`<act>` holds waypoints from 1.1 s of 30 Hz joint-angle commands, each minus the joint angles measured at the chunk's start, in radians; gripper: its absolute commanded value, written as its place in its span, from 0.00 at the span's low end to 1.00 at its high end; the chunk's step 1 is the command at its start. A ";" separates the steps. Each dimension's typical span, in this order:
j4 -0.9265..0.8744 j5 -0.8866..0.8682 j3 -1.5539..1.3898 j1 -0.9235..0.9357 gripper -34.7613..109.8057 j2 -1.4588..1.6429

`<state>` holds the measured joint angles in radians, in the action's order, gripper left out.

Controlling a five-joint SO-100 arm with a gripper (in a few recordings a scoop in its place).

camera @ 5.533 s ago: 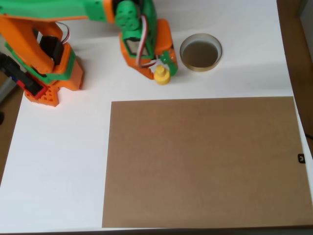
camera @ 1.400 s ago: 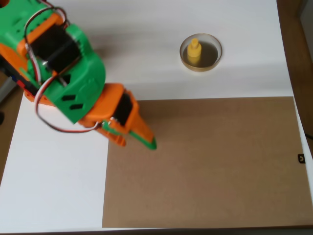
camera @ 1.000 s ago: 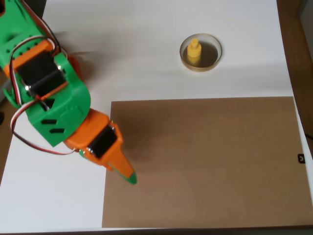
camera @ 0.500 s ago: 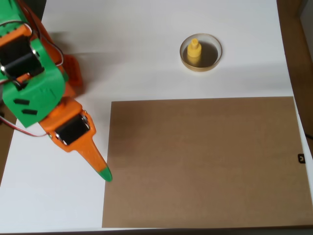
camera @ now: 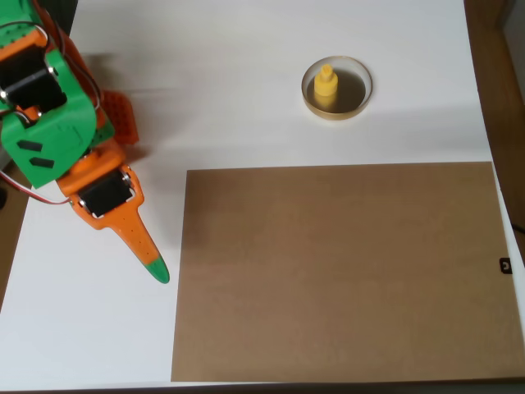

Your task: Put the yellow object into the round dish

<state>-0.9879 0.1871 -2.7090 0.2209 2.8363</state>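
The yellow object stands upright inside the round dish, toward its left side, at the top of the overhead view. My orange and green gripper is far away at the left, over the white sheet, pointing down and to the right. Its fingers are partly open with nothing between them.
A large brown board covers the lower right of the white sheet. The arm's orange base sits at the upper left. Bare wooden table shows along the right edge.
The arm has swung left and down the view, away from the dish, across the brown board and onto the white sheet. The yellow object, earlier beside the gripper, stands in the dish.
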 commanded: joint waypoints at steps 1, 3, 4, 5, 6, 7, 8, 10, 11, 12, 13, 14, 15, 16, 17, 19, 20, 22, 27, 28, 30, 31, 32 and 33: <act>-0.015 0.017 -0.025 0.021 0.42 0.077; -0.025 0.015 -0.055 0.032 0.43 0.127; -0.029 0.012 -0.071 0.041 0.43 0.158; -0.037 0.009 -0.087 0.049 0.43 0.190; -0.048 0.008 -0.106 0.057 0.43 0.229; -0.058 0.006 -0.127 0.066 0.43 0.270; -0.072 0.011 -0.147 0.072 0.43 0.313; -0.101 0.021 -0.184 0.092 0.44 0.393; -0.118 0.021 -0.192 0.103 0.44 0.426; -0.117 0.020 -0.192 0.109 0.44 0.423; -0.118 0.020 -0.195 0.110 0.44 0.426; -0.118 0.017 -0.198 0.110 0.44 0.426; -0.117 0.014 -0.199 0.109 0.44 0.426; -0.115 0.008 -0.204 0.107 0.44 0.426; -0.110 -0.003 -0.210 0.107 0.43 0.426; -0.104 -0.018 -0.225 0.106 0.42 0.426; -0.101 -0.026 -0.230 0.104 0.42 0.426; -0.098 -0.037 -0.230 0.101 0.41 0.426; -0.104 -0.020 -0.230 0.086 0.33 0.426; -0.106 -0.005 -0.230 0.074 0.31 0.426; -0.107 0.009 -0.230 0.066 0.28 0.426; -0.107 0.009 -0.230 0.066 0.27 0.426; -0.107 0.011 -0.230 0.066 0.26 0.426; -0.107 0.011 -0.230 0.066 0.26 0.426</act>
<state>-1.0937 0.1871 -2.9452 0.2853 3.2336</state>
